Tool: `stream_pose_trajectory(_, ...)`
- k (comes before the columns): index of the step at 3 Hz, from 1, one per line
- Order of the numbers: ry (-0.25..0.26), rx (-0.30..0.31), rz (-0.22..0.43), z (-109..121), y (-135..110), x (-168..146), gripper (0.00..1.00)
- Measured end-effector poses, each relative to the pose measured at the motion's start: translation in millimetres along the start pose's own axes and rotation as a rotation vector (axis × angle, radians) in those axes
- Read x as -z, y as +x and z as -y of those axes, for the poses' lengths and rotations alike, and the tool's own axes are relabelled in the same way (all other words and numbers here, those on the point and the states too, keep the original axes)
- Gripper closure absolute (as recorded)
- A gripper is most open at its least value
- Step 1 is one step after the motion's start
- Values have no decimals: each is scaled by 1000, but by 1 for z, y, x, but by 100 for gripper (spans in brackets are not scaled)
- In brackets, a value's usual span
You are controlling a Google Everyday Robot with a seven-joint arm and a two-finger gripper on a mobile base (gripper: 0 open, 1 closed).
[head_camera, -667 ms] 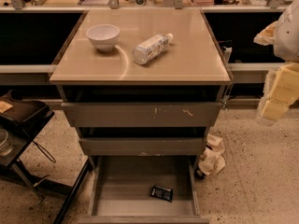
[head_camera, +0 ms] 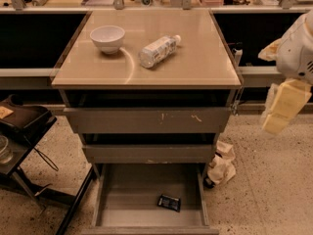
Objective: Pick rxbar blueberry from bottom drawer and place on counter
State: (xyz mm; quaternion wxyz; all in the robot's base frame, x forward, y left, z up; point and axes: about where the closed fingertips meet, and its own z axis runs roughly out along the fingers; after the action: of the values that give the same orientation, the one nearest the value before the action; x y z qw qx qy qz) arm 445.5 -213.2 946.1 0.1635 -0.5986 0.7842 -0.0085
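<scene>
The rxbar blueberry (head_camera: 168, 202), a small dark flat wrapper, lies on the floor of the open bottom drawer (head_camera: 117, 195), right of its middle and towards the front. The beige counter (head_camera: 195, 58) tops the grey cabinet. My gripper (head_camera: 276, 121), with pale yellow fingers under a white arm, hangs in the air to the right of the cabinet, higher than the counter top. It is well above and to the right of the bar and holds nothing that I can see.
A white bowl (head_camera: 107, 37) and a clear plastic bottle (head_camera: 157, 50) lying on its side sit on the counter. Two shut grey drawers (head_camera: 146, 120) are above the open one. Crumpled paper (head_camera: 221, 166) lies on the floor right of the cabinet. A black stand (head_camera: 24, 126) is at the left.
My gripper has edged slightly down and to the left. The bar, drawer, bowl and bottle have not moved.
</scene>
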Motion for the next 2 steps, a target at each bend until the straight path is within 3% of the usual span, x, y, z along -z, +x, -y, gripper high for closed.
stream_pose_trajectory(2,-198,-138,134,-34,15,-178,0)
